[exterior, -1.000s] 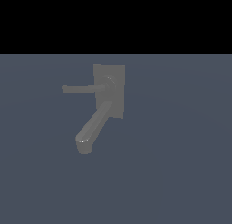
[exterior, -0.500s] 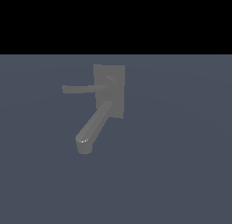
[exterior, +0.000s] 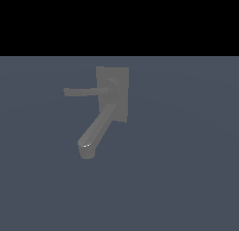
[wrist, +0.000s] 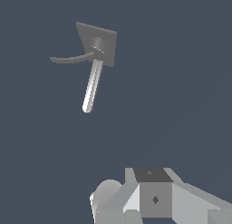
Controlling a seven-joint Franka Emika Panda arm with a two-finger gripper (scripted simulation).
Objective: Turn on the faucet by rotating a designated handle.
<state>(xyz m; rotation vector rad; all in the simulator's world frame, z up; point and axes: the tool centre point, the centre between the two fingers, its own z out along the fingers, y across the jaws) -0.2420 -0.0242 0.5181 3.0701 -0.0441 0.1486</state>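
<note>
Listing, from the exterior view's left to its right, what stands on the blue-grey floor.

Item 1: handle [exterior: 81, 91]. Thin straight grey rod, lying level, its free end toward the exterior view's left, its other end joined to a round hub [exterior: 111, 86]. In my wrist view the same rod [wrist: 92, 86] shows dark and curved, running out from the hub, well apart from me.

Item 2: spout [exterior: 95, 129]. Thick grey arm, angled down toward the exterior view's left, ending in a rounded tip with a small highlight. It sits below the handle. In my wrist view it is a pale, bright straight shape [wrist: 70, 59].

Item 3: faucet [exterior: 112, 92]. Dull grey, with a rectangular back plate that carries both hub and spout. It stands a little toward the exterior view's left of centre.

Item 4: my wrist housing [wrist: 154, 198]. Light grey blocks seen in the wrist view only, clear of the faucet. My jaws do not show in either view, so I cannot tell how they stand.
</note>
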